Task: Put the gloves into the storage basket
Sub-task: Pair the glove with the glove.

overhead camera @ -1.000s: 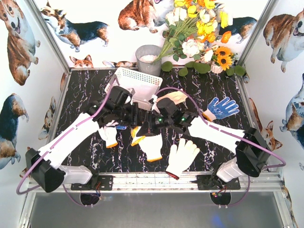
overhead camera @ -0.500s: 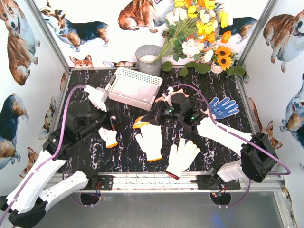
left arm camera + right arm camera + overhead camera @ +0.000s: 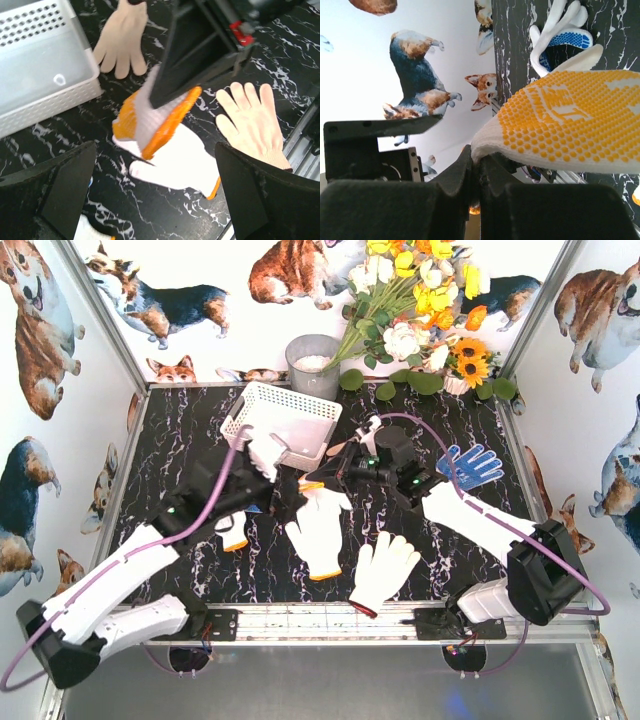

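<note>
The white slotted storage basket [image 3: 292, 412] [image 3: 35, 95] stands at the back centre-left. My right gripper [image 3: 322, 483] [image 3: 477, 161] is shut on the cuff edge of an orange-dotted glove [image 3: 304, 488] [image 3: 570, 117] [image 3: 157, 117], held just above the table in front of the basket. My left gripper [image 3: 283, 498] [image 3: 155, 150] hangs wide open right beside it, over a white glove with an orange cuff [image 3: 318, 532] [image 3: 182, 157]. A plain white glove [image 3: 385, 565] [image 3: 252, 125] lies near the front. A blue-dotted glove [image 3: 467, 465] [image 3: 561, 36] lies at the right. A small white shape at the basket's near wall [image 3: 263, 454] may be a glove; I cannot tell.
A beige glove [image 3: 120, 37] lies beside the basket, mostly under the right arm. Another orange-cuffed glove [image 3: 233, 531] peeks out under the left arm. A grey metal bucket [image 3: 312, 362] and a flower bunch [image 3: 420, 310] stand at the back wall.
My left arm has swung from the far left back to the centre, and its jaws have opened wide. The right gripper has carried the orange-dotted glove slightly towards the basket.
</note>
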Available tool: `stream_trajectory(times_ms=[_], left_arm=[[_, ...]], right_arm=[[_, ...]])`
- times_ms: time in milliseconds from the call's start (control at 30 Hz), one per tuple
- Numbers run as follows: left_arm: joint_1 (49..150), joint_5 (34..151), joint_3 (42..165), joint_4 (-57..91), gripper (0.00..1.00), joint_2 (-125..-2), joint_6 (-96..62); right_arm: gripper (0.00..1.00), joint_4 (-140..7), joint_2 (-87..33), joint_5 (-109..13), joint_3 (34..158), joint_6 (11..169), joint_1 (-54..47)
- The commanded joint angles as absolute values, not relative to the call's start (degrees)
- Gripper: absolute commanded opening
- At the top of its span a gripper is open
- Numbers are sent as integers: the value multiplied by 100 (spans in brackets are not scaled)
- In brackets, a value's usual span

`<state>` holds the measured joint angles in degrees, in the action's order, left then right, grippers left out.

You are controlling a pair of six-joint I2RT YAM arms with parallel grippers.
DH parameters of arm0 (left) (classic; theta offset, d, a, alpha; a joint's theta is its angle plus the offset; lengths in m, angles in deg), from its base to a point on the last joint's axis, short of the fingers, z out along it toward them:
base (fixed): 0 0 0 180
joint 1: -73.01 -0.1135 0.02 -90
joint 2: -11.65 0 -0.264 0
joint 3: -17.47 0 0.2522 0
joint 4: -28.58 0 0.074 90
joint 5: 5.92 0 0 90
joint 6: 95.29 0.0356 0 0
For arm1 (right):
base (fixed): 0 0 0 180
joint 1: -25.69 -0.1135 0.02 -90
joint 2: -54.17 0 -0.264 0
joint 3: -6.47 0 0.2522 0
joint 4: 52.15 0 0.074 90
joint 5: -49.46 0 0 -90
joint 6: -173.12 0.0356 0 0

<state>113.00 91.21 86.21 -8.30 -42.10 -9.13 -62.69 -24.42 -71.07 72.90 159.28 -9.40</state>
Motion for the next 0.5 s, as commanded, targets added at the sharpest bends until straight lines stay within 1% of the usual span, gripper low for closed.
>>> stream_trajectory(times_ms=[0,133,233,300,367,467], left_arm=[[11741,9107,8779,-290,95,-4681,-511],[11993,8493,8895,-305,83,-5071,-355],[11995,8334,8849,-152,77,-5092,-326],[11995,8320,8836,-134,70,-5132,-302],[11995,8327,8884,-228,60,-5236,-305],[11995,8252,9086,-497,35,-5494,-352]], right_arm=[[0,-5757,-2274,-7402,7331,16036,-815],[0,-5573,-2388,-7580,7326,16100,-763],[0,-5440,-2443,-7634,7252,16184,-762],[0,-5301,-2457,-7697,7184,16229,-762],[0,-5201,-2460,-7771,7128,16244,-762],[0,-5131,-2455,-7794,7050,16252,-762]])
